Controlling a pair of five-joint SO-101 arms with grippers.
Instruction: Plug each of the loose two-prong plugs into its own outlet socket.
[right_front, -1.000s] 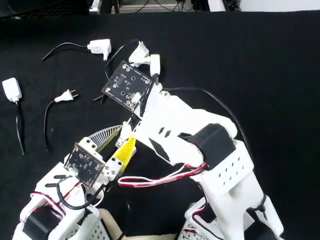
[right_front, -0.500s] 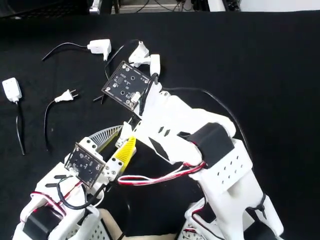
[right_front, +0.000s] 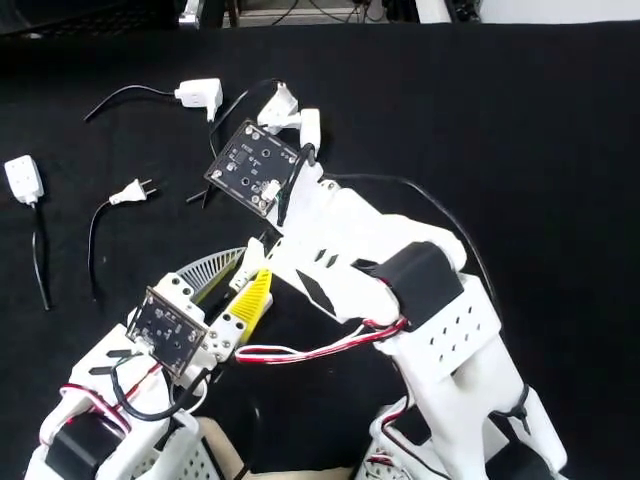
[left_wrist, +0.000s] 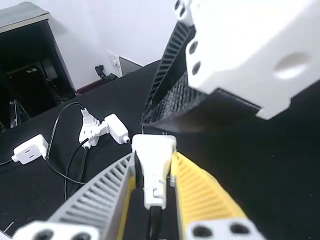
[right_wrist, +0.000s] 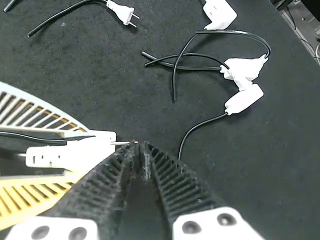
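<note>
My left gripper (left_wrist: 152, 156), with one grey and one yellow finger, is shut on a white two-prong plug (left_wrist: 153, 172) whose black cord runs back between the fingers. In the right wrist view the same plug (right_wrist: 70, 152) points its prongs at my right gripper (right_wrist: 140, 148). The right gripper's black fingers are shut, their tips right beside a prong tip. In the high view the left gripper (right_front: 243, 278) sits under the right arm's wrist. Another loose two-prong plug (right_front: 133, 191) (right_wrist: 122, 11) lies on the black table to the left.
A white outlet socket (right_front: 200, 95) (right_wrist: 220, 12) lies at the back left, another (right_front: 22, 178) at the far left edge. A joined plug-and-socket pair (right_front: 290, 115) (right_wrist: 245, 82) (left_wrist: 102, 129) rests just beyond the right wrist. Black cords loop around them.
The right arm has shifted slightly, its upper part and the red-and-white wires moving a little to the left. The left gripper still holds the plug in the same place.
</note>
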